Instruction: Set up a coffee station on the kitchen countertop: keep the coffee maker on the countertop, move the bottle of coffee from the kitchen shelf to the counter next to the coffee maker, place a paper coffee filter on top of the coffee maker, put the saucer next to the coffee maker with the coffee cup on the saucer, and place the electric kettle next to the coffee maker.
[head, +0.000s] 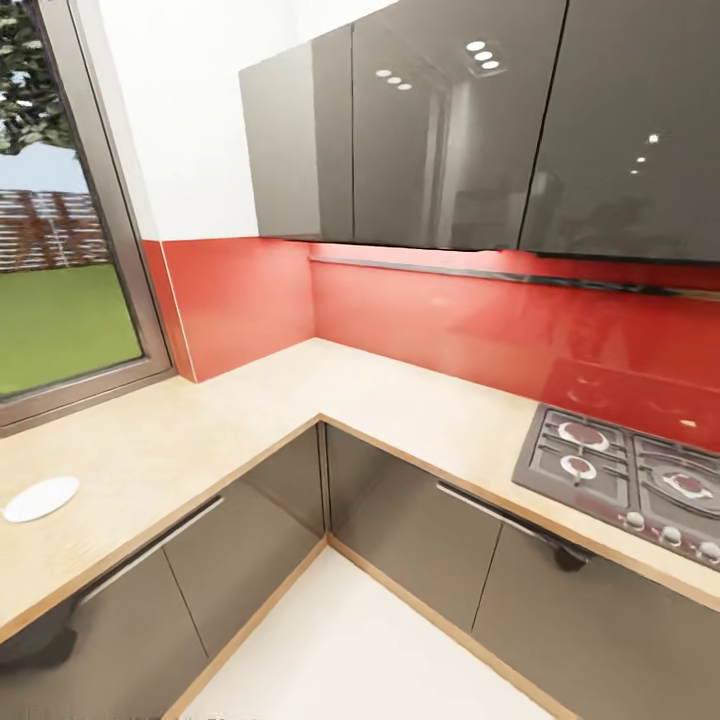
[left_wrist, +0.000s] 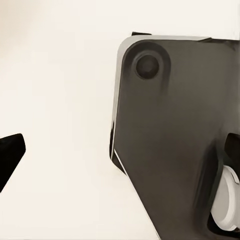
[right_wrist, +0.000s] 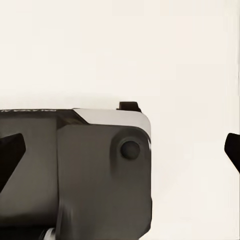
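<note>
On the counter (head: 230, 420) at head view's far left sits the saucer (head: 40, 498), flat and bare, no cup on it, near the front edge below the window (head: 60, 230). Hob (head: 625, 475) is well off on the other leg of the L. Both wrist cams look down at pale floor and the robot's dark base (left_wrist: 175, 140). Left fingertip (left_wrist: 10, 155) and right fingertip (right_wrist: 10, 150) sit wide apart from their partners, nothing between: both released, empty. Likely in transit, arms tucked; saucer well away from either gripper.
</note>
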